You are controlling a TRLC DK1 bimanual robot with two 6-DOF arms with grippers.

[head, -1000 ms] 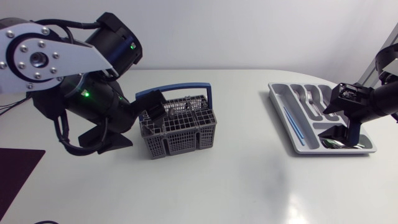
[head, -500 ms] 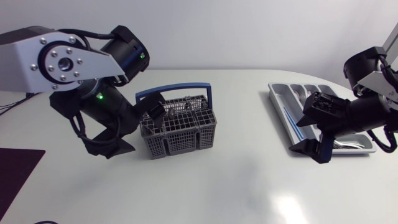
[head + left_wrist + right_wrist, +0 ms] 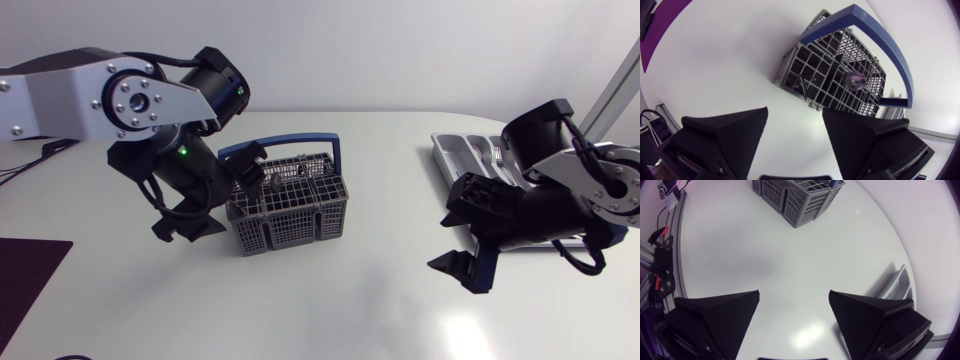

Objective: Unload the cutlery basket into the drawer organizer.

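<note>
1. My left gripper (image 3: 795, 114) is wide open and holding nothing. The fingers are spread far apart with only bare table (image 3: 350, 300) between them.
2. It's parked right by the cutlery basket (image 3: 290, 208), on the basket's left side. From the left wrist cam the basket is just ahead of the fingers and a bit nearer one of them. I can't see either finger actually touching it.
3. The basket is grey mesh with a blue handle (image 3: 300, 142) arching over the top. It stands upright, left of the table's middle. There's some cutlery down in the compartments, and the wrist cam catches one shiny rounded bit (image 3: 856, 79). Can't tell what that is, honestly.
4. My right gripper (image 3: 794, 294) is the same story: fingers spread wide, empty, nothing but white table between them.
5. It's over bare table just beside the drawer organizer (image 3: 445, 148), on the side facing the basket but much closer to the organizer. In the right wrist cam the organizer's edge peeks out next to one finger, and the basket is well ahead across the table.
6. The organizer lies at the right end of the table, and in the head view my right arm hides most of it. In the part that shows, forks (image 3: 488, 155) are lying in one slot.
</note>
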